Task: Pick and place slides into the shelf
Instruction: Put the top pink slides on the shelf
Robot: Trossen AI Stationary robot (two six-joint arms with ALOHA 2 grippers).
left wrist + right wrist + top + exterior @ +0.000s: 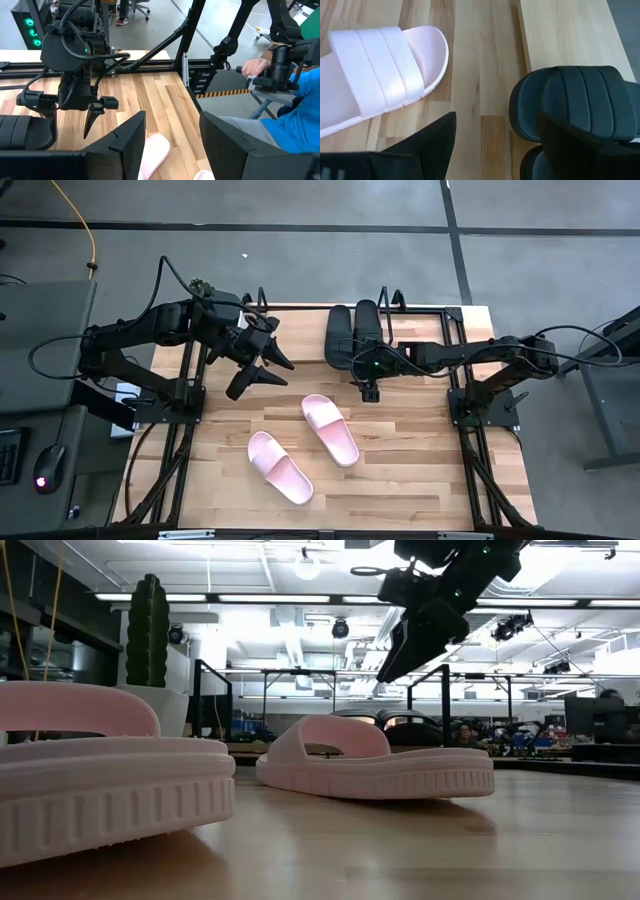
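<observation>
While both sets of jaws stand spread and empty, the right gripper (pixel 370 392) hangs just past the two black slides (pixel 352 333) already in the shelf (pixel 455 308), and the left gripper (pixel 262 370) hovers above the surface (pixel 420 470). Two pink slides (pixel 329 428) lie mid-surface, so the next step, by my reading, is lowering onto the nearer one's strap.

matte pink slides (pixel 329 428), wooden table (pixel 420 450)

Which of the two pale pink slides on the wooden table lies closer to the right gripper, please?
The pale pink slide nearer the table's middle, just below the open right gripper. The other pink slide lies farther toward the front edge.
</observation>
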